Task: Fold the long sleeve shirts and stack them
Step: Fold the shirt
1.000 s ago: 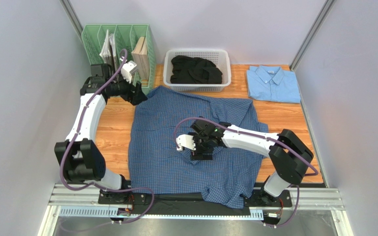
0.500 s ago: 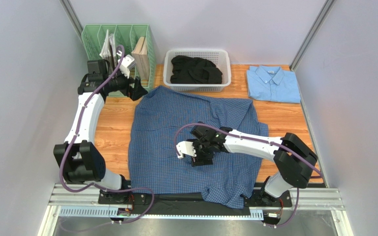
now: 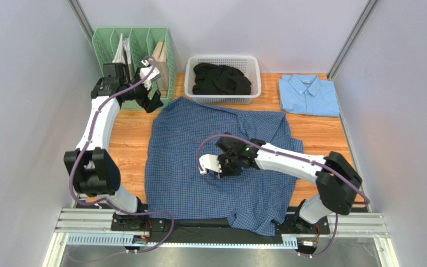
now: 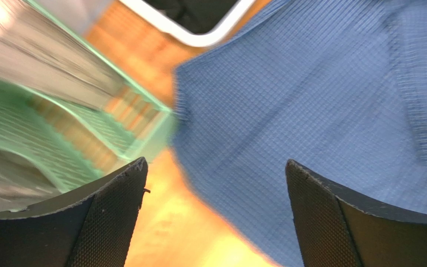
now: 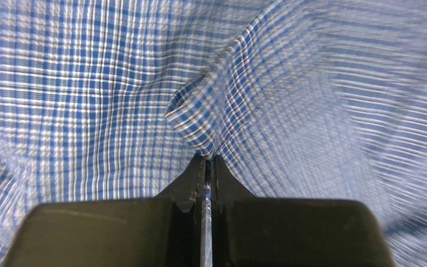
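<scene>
Dark blue checked shirt [image 3: 183, 150] is lying spread across the table [image 3: 128, 140], the right gripper [image 5: 206, 162] pinching a fold near its centre. The left gripper [image 4: 216, 169] is hanging wide open over its far-left corner; the light blue shirt [image 3: 309, 94] is lying folded far right.

The dark blue checked shirt [image 3: 182, 167] lies spread open and mostly flat across the middle of the wooden table [image 3: 126, 146]. Its near hem is rumpled and reaches over the near edge, and a small ridge of cloth is pinched up close to its middle. The light blue shirt [image 3: 309, 95] lies well apart at the far right corner, folded into a neat rectangle with its collar and buttoned front facing up.
</scene>
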### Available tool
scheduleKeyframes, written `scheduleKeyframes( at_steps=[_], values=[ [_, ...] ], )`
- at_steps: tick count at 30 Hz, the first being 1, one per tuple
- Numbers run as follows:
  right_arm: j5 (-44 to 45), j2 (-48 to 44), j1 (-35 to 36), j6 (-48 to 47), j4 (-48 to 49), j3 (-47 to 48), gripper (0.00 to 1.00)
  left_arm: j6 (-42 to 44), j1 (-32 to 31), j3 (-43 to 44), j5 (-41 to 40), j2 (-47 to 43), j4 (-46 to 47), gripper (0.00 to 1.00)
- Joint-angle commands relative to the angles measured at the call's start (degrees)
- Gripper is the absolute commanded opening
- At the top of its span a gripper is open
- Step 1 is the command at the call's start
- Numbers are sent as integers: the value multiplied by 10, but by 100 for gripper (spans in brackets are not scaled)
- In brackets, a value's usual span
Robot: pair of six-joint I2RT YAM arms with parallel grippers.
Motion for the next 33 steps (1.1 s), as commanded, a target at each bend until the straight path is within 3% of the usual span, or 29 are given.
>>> scheduleKeyframes(
  at_steps=[1,7,15,25,33],
  values=[
    [-14,-81,-38,23,-47,92,0,215,-15,89,-42,98,-53,91],
    [-62,-117,-175,62,-103,207,0,272,-45,166,-68,195,-56,78],
    [-92,-87,-337,109,-72,392,0,277,-104,212,-112,290,-34,71],
    [-90,-70,-387,132,5,448,0,272,-140,233,-232,350,28,70],
    [-95,-77,-393,135,15,442,0,284,-141,243,-254,375,17,64]
  ],
)
